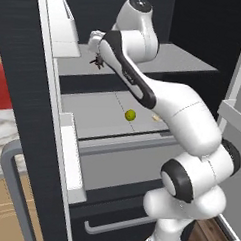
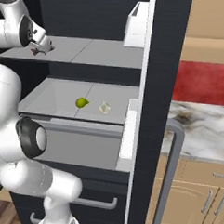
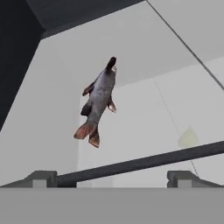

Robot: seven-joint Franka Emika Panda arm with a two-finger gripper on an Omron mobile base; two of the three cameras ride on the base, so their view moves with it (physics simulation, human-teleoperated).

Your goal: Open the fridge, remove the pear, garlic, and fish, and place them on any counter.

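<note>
Grey, red-finned fish (image 3: 99,101) lying on grey upper fridge shelf (image 3: 144,52), just ahead of spread, empty tool (image 3: 112,178); no contact.

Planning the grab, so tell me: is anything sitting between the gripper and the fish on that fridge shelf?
Nothing: in the hand view, only the dark shelf edge crosses between the open gripper and the fish.
</note>
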